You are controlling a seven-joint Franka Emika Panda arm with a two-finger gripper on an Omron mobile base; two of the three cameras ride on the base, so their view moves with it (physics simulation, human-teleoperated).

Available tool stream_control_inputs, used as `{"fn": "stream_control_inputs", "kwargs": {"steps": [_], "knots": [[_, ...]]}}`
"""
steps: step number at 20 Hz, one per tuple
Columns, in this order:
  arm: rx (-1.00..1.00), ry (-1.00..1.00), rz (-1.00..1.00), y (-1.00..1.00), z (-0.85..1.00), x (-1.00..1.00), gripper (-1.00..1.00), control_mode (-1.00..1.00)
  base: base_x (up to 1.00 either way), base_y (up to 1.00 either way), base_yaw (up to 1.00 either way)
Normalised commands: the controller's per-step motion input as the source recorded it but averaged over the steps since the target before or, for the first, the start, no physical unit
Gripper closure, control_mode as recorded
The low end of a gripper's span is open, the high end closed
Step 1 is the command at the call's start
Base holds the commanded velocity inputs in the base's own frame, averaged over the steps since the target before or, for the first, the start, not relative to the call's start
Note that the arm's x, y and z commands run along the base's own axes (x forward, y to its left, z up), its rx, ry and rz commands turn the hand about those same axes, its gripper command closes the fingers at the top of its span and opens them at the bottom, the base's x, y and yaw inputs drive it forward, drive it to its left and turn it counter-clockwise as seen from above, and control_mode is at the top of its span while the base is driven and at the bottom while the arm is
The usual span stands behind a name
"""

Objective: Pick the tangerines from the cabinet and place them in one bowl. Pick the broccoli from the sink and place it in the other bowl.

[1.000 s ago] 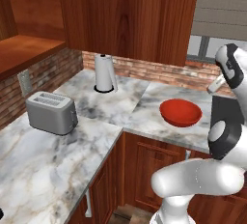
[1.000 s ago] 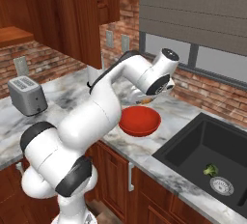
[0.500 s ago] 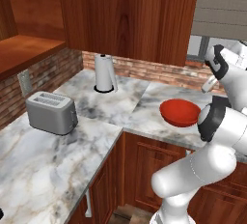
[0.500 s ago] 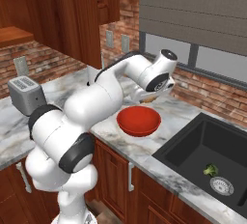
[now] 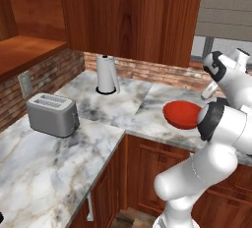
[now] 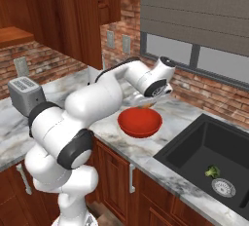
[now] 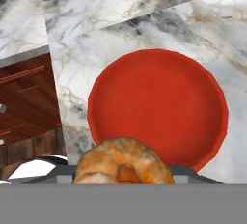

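L-shaped grey-veined marble counter [image 5: 113,111] over reddish wood base cabinets, brick backsplash, wood wall cabinet [image 5: 133,15] above, window w/ blind at right. Silver toaster [image 5: 53,114] on near left run, white paper towel roll [image 5: 107,74] far back by the brick. Black sink [image 6: 214,157] at right; broccoli [image 6: 211,172] lies in its basin just beside the silver drain, stem direction too small to tell. Arm arcs up and over, wrist bent down, gripper [image 6: 147,104] hanging just above the far rim of the red bowl [image 6: 139,122]. Fingers clamped on an orange-tan bread roll [image 7: 123,166], round, no clear long axis, dimpled end facing hand cam. Bowl sits upright near counter's front edge.
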Motion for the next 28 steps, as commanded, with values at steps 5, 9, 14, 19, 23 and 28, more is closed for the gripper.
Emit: {"fn": "stream_control_inputs", "kwargs": {"steps": [5,9,14,19,23,28], "knots": [[0.00,-0.01,0.05,0.21,-0.28,0.08,1.00,-1.00,0.00,0.00,0.00],[0.00,-0.03,0.03,0.02,-0.36,0.10,1.00,-1.00,0.00,0.00,0.00],[0.00,-0.03,0.03,0.02,-0.41,0.09,1.00,-1.00,0.00,0.00,0.00],[0.00,-0.02,0.02,0.00,-0.38,0.26,1.00,-1.00,0.00,0.00,0.00],[0.00,0.00,0.02,0.02,-0.32,0.23,1.00,-1.00,0.00,0.00,0.00],[0.00,0.00,0.03,0.00,-0.15,0.17,1.00,-1.00,0.00,0.00,0.00]]}}
